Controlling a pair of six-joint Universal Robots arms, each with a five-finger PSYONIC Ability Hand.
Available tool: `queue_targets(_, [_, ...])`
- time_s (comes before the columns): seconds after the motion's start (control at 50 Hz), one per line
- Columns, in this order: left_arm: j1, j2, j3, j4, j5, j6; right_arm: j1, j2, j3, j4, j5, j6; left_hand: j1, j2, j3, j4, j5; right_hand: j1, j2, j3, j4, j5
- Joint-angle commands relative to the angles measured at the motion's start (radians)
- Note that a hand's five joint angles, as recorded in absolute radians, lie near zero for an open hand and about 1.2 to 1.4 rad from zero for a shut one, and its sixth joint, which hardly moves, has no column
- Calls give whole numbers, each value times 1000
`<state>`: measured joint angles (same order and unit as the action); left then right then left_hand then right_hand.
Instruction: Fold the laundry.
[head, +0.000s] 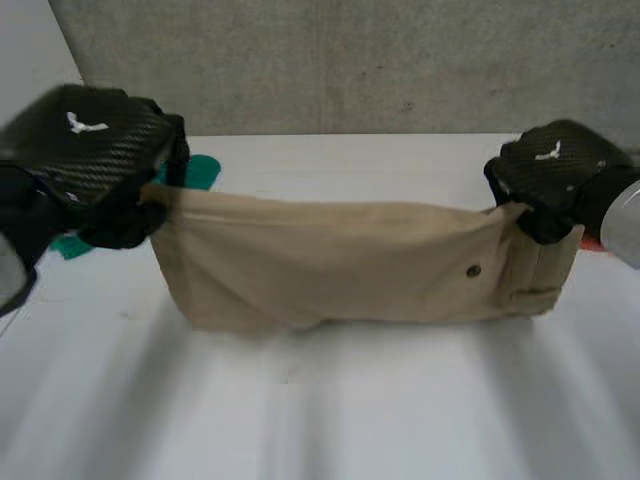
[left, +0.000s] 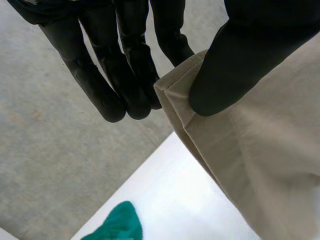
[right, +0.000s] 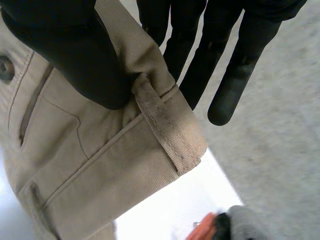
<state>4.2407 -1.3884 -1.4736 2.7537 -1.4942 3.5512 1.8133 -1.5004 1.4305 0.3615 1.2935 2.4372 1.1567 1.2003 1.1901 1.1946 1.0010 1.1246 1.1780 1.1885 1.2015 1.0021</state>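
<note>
A pair of beige trousers (head: 340, 260) hangs folded between both hands, its lower fold clear of the white table (head: 330, 410). My left hand (head: 85, 160) pinches the hem corner at one end: in the left wrist view the thumb (left: 235, 65) presses the trousers (left: 260, 150) against straight fingers (left: 125, 75). My right hand (head: 555, 170) pinches the waistband end: in the right wrist view the thumb (right: 75, 55) clamps the trousers (right: 100, 165) near a belt loop (right: 167, 135), fingers (right: 225, 60) behind. A button (head: 473, 270) shows on a back pocket.
A green cloth (head: 195, 172) lies on the table behind my left hand and reappears as the green cloth (left: 117, 225) in the left wrist view. An orange and grey item (right: 225, 227) lies on the table beyond my right hand. A grey wall stands behind the table.
</note>
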Motion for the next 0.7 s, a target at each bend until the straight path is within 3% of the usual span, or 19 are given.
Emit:
queue_targets(0.02, [-33, -302, 52, 95, -51, 21, -3, 201, -18, -13, -2, -27, 240, 196, 206, 202, 221, 272, 218, 208, 195, 220])
queue_targets(0.12, [-45, -565, 217, 159, -84, 28, 37, 379, -155, -101, 49, -15, 240, 196, 206, 202, 221, 272, 218, 208, 195, 220])
queue_targets(0.22, [-38, -748, 598, 164, -121, 28, 110, 485, -407, -309, 167, 67, 240, 196, 206, 202, 221, 272, 218, 208, 195, 220])
queue_targets(0.28, [-13, -753, 772, 194, -133, 12, 127, 488, -504, -445, 197, 129, 240, 196, 206, 202, 221, 272, 218, 208, 195, 220])
queue_targets(0.36, [31, -735, 1017, 387, -207, -90, 144, 480, -593, -785, 202, 319, 240, 196, 206, 202, 221, 272, 218, 208, 195, 220])
queue_targets(0.42, [50, -712, 1081, 486, -239, -155, 150, 471, -598, -1000, 222, 417, 240, 196, 206, 202, 221, 272, 218, 208, 195, 220])
queue_targets(0.56, [48, -661, 1003, 480, -179, -172, 188, 485, -587, -1102, 221, 451, 240, 196, 206, 202, 221, 272, 218, 208, 195, 220])
queue_targets(0.7, [93, -586, 675, 521, -166, -172, 208, 549, -532, -1040, 179, 447, 240, 196, 206, 202, 221, 272, 218, 208, 195, 220])
